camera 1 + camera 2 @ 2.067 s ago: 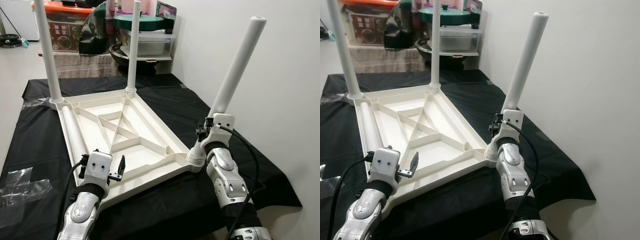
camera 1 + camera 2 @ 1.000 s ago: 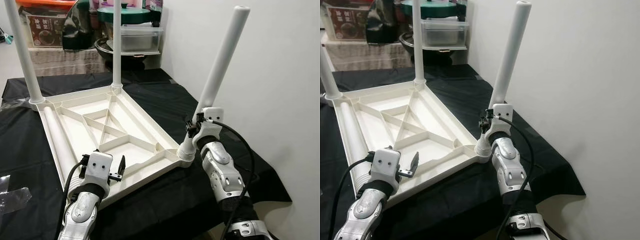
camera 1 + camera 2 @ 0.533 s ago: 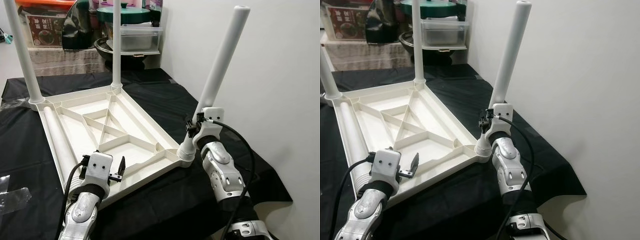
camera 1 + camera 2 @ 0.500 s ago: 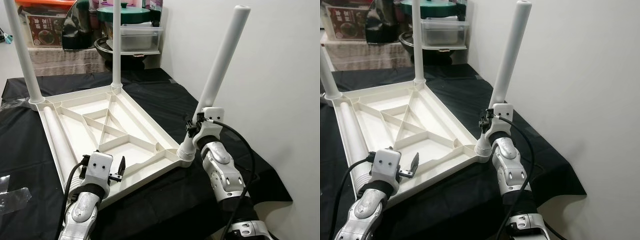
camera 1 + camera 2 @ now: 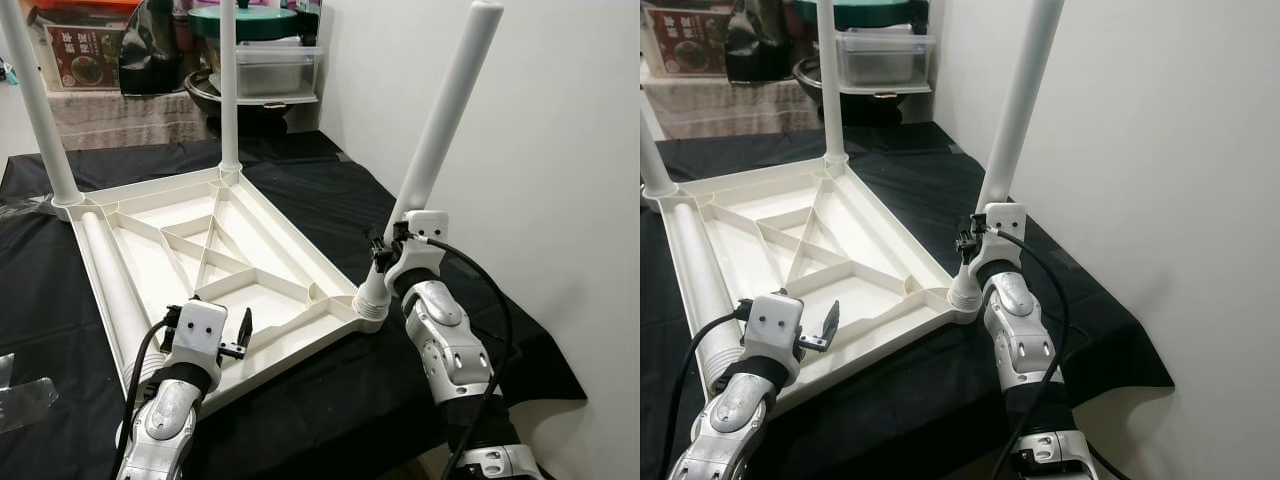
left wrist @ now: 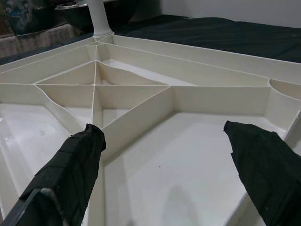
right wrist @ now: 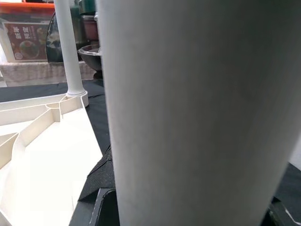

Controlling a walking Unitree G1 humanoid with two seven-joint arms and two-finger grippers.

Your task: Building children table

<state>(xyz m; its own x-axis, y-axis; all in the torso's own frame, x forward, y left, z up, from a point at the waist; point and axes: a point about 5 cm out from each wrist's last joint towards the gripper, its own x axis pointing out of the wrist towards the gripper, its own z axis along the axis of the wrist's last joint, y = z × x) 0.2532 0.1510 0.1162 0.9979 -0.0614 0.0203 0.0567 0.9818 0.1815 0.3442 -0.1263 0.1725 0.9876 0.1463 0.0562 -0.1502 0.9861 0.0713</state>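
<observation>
The tabletop lies upside down on a black cloth, two legs upright at the far corners. The third leg leans in the near right socket, and the right gripper is clamped around its base, so I'd say it's mid-seating and needs straightening next. A fourth leg lies loose inside the tabletop. The left gripper hovers spread apart over it, grasping nothing. Behind there's a clear bin with something green on top.

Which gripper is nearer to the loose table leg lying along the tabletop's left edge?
Left. The left gripper hovers open over the upturned tabletop, close beside the lying leg. The right gripper is across the tabletop, clamped on the tilted corner leg.
</observation>
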